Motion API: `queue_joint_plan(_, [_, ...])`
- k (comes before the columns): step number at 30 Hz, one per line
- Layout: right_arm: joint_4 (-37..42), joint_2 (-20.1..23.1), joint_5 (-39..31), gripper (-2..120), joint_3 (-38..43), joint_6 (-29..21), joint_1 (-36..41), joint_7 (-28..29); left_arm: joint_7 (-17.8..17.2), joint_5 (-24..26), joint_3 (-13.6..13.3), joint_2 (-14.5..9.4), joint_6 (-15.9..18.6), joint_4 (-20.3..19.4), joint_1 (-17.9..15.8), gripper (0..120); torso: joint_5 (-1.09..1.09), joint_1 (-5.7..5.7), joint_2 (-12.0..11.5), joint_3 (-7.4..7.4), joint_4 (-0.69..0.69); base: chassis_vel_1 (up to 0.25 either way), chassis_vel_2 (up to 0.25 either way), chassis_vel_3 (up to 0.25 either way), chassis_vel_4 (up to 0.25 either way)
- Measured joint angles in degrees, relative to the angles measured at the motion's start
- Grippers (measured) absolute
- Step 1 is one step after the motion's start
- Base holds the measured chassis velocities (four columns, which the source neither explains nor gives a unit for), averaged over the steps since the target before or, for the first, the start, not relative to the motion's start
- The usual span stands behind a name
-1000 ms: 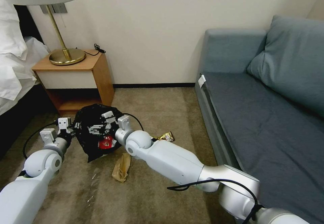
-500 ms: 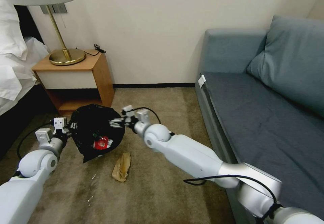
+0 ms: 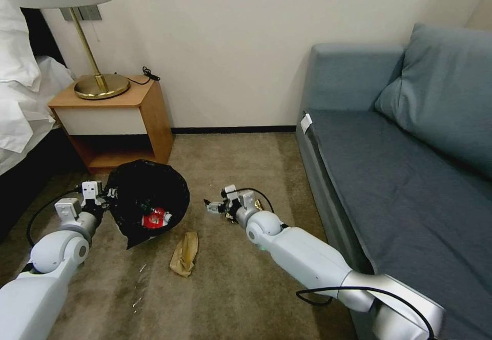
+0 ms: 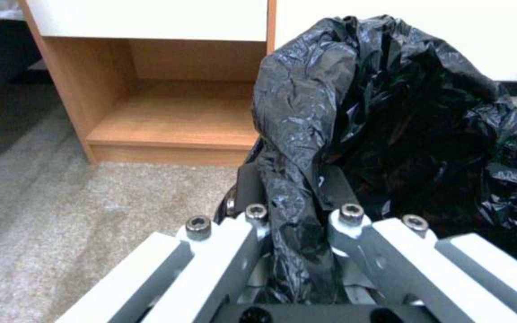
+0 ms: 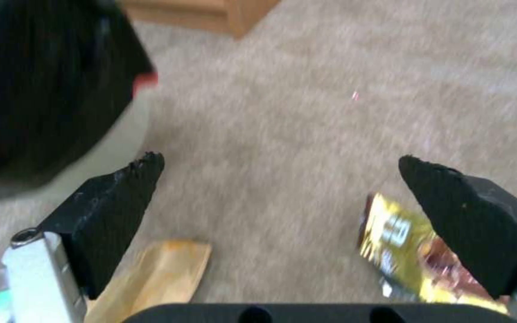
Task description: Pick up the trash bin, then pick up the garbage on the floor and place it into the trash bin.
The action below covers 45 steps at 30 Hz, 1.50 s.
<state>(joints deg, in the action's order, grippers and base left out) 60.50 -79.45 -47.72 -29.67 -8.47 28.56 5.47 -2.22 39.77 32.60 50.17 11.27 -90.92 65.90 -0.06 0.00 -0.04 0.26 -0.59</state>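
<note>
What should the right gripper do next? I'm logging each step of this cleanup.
Probably lower the right gripper onto the gold-brown snack wrapper. Its fingers are open and empty above the carpet, the wrapper lies beside one fingertip, and the left gripper holds the trash bin by its bag, ready to receive it.

The trash bin [image 3: 148, 202] wears a glossy, crinkled black plastic liner. The brown paper bag [image 3: 185, 252] looks matt and creased; the snack wrapper [image 5: 414, 251] is shiny gold foil. The carpet [image 3: 230, 278] is rough pile, the nightstand [image 3: 115, 120] smooth wood, and the lamp base [image 3: 101, 86] polished brass.
</note>
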Motion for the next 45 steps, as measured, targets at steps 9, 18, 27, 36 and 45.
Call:
queue_joint_plan(9, [0.03, -0.24, 0.10, 100, -1.75, -0.59, 2.54, -0.84, -0.06, -0.87, 1.86, 0.05, -0.32, -0.31, 1.27, 5, 0.00, 0.00, 0.00, 0.00, 0.00, 0.000, 0.000, 0.000, 0.000])
queue_joint_plan(18, [-2.22, -2.80, -0.03, 100, -3.78, 0.19, 4.65, -3.56, 0.36, -1.73, 2.85, 0.89, -0.76, -0.22, 1.83, 5, 0.00, 0.00, 0.00, 0.00, -0.01, 0.000, 0.000, 0.000, 0.000])
queue_joint_plan(27, [-5.76, -6.23, 0.24, 100, -5.40, 2.05, 5.53, -6.94, 0.82, -1.88, 3.08, 1.01, -1.01, 0.32, 1.77, 5, -0.01, 0.00, 0.00, 0.00, 0.00, 0.000, 0.000, 0.000, 0.000])
queue_joint_plan(36, [-8.85, -8.37, 0.60, 100, -6.84, 2.97, 5.54, -9.42, 1.23, -1.94, 2.89, 1.35, -1.13, 0.95, 1.29, 5, -0.01, 0.00, 0.00, 0.00, -0.02, 0.000, 0.000, 0.000, 0.000])
queue_joint_plan(45, [-11.68, -10.75, 1.22, 100, -8.61, 3.78, 5.70, -12.03, 1.35, -1.97, 2.33, 1.42, -1.17, 1.63, 0.65, 5, -0.01, 0.00, 0.00, 0.00, -0.01, 0.000, 0.000, 0.000, 0.000])
